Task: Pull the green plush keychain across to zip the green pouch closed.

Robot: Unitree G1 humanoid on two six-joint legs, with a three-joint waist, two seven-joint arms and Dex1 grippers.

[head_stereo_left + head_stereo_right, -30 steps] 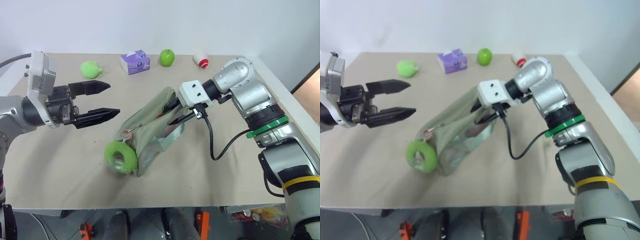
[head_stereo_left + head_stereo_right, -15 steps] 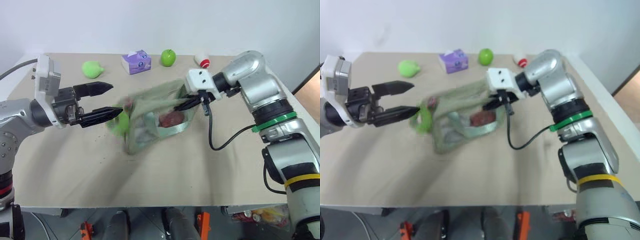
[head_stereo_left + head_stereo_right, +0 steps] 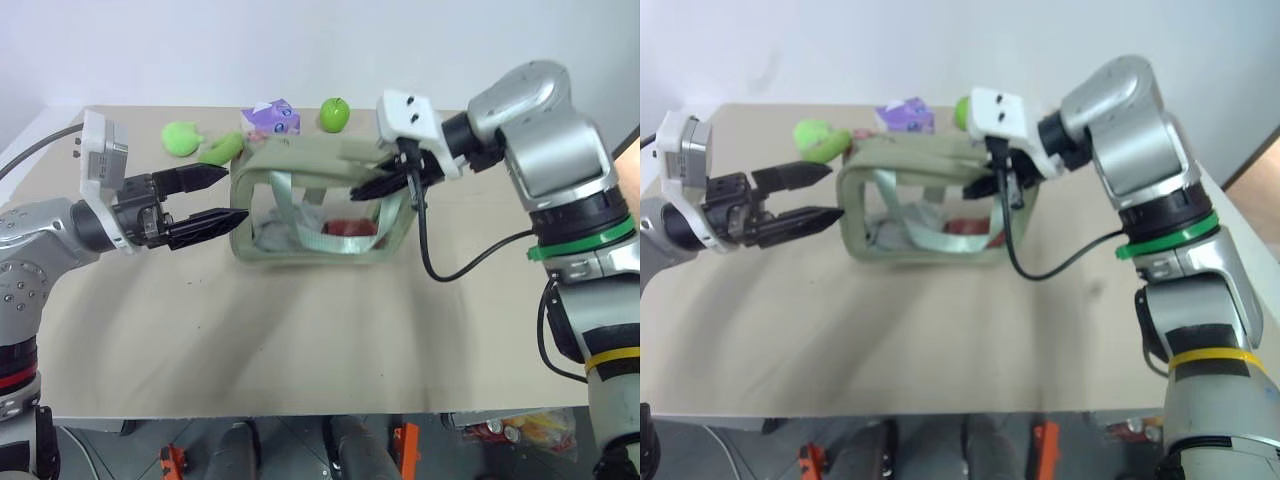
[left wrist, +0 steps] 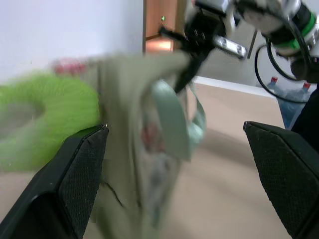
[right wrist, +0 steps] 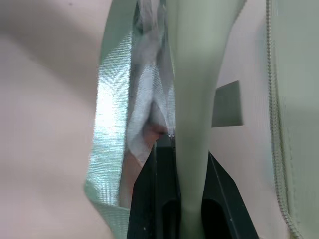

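Nearest me, my left gripper [image 3: 212, 198] hangs wide apart and empty, its fingertips just beside the left end of the green pouch [image 3: 315, 205]. The pouch stands upright mid-table, something red showing through its clear side. My right gripper [image 3: 385, 185] is clamped tight on the pouch's top edge at the right end. The green plush keychain [image 3: 222, 150] pokes out behind the pouch's top left corner. Farther back I see a lime plush blob [image 3: 181, 138], a purple tissue box [image 3: 269, 117], a green apple [image 3: 335, 114].
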